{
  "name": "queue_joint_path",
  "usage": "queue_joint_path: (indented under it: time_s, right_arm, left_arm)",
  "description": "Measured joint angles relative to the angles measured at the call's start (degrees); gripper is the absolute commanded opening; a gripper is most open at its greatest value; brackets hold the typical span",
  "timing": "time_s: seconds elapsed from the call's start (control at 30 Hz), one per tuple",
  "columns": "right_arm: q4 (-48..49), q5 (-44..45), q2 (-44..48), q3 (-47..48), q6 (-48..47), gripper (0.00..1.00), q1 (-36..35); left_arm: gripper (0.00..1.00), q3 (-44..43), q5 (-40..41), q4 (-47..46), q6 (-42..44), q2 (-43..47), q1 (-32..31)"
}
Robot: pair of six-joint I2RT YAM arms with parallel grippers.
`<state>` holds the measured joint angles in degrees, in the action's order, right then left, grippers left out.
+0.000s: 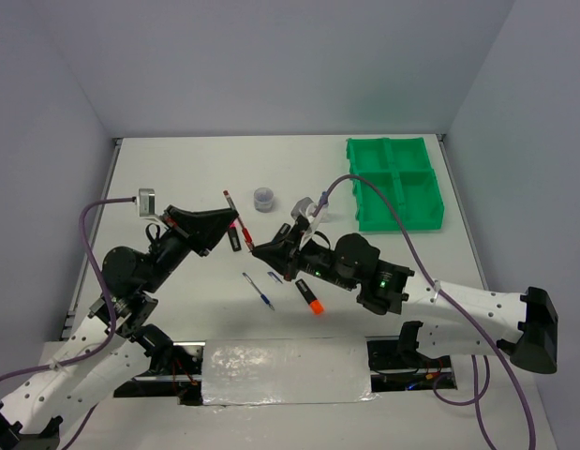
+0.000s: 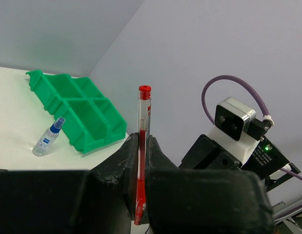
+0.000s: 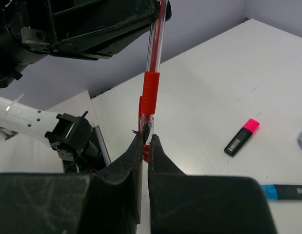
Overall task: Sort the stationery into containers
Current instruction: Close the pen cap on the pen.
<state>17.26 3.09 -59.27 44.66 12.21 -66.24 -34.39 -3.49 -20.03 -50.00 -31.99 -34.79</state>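
Left gripper (image 2: 141, 140) and right gripper (image 3: 145, 142) both pinch red pen (image 2: 143, 109).

Left of green tray (image 1: 402, 217): bottle (image 2: 47, 139), then tub (image 1: 263, 198), in the lane. Further left, red pen (image 2: 144, 112) pinched between left gripper (image 2: 141, 141) and right gripper (image 3: 146, 142) bars the middle. Near side of tray crossed by right arm.

White matte table (image 1: 177, 178) under soft, even light with only faint shadows. Closed in on three sides by a pale grey-lilac back wall (image 1: 271, 56), left wall (image 1: 37, 141) and right wall (image 1: 533, 122), all plain and uniform and meeting the tabletop in straight seams. Along the near edge, a shiny crinkled sheet (image 1: 285, 370) lying flat between dark openings.
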Motion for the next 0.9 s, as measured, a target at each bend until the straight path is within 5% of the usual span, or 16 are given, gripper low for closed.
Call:
queue_joint_path:
  time_s: [0.9]
  right_arm:
    - [-5.09,-3.61,-1.77,3.56,-2.97,0.0,2.6]
  left_arm:
    - [0.0,3.5,0.0,-5.88,0.07,-0.52,0.09]
